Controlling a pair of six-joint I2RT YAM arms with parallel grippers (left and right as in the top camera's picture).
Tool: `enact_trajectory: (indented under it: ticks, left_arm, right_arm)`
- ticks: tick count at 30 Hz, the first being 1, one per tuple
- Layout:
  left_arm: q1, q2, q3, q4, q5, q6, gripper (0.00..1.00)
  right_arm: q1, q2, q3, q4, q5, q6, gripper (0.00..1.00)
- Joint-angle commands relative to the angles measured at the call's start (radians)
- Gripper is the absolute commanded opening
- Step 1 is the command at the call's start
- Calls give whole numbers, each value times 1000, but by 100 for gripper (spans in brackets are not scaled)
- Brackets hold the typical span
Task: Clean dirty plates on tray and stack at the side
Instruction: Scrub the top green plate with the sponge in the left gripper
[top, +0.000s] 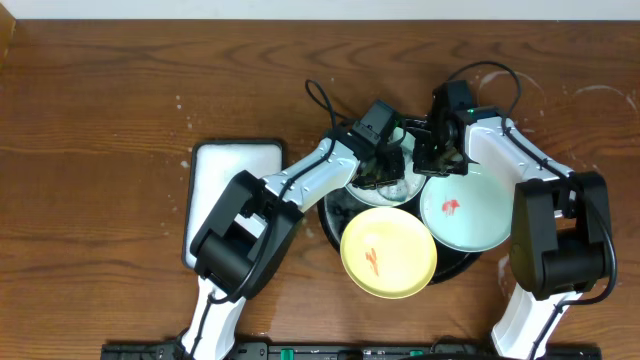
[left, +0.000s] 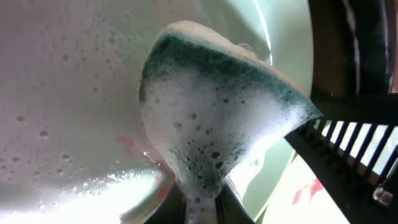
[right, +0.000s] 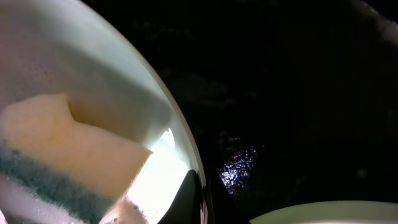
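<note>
Nearest the lens on my left wrist is the sponge (left: 217, 106), green face up and thick with foam, pinched at its lower end by my left end effector (left: 202, 206), whose fingers are clamped tight on it.

The brown worktop (top: 100, 100) stretches under everything. Both my arms reach forward from the near edge and bend inward, so that the two wrists meet over the far part of the black tray (right: 298, 81). The left forearm slants up and to the right; the right forearm slants up and to the left. A white rectangular tray (top: 235, 160) lies on the worktop to the left of the left arm.

All three plates sit on the black tray. The yellow plate (top: 388, 252) is nearest me, with an orange smear. The smeared mint plate (top: 470, 215) lies to its right, overlapping the tray's rim. The soapy mint plate (left: 62, 74) is farthest back, under both wrists. The sponge presses on its wet surface, close to a faint red smear (left: 127, 144). My right end effector (top: 440, 162) is closed on that plate's rim.
</note>
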Motion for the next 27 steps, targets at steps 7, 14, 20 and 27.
enact_trajectory:
  ticks: [7, 14, 20, 27]
  left_arm:
    - [107, 37, -23, -145, -296, 139, 8]
    - [125, -1, -7, -100, -523, 329, 8]
    - [109, -72, -6, -77, -625, 386, 8]
    - [110, -260, -6, -150, -624, 386, 8]
  right_arm:
    - [11, 10, -8, 1, 22, -23, 1]
    - [10, 10, -8, 0, 26, -23, 1]
    - [10, 10, -8, -5, 52, -43, 1]
    - [10, 10, -8, -7, 52, -50, 1]
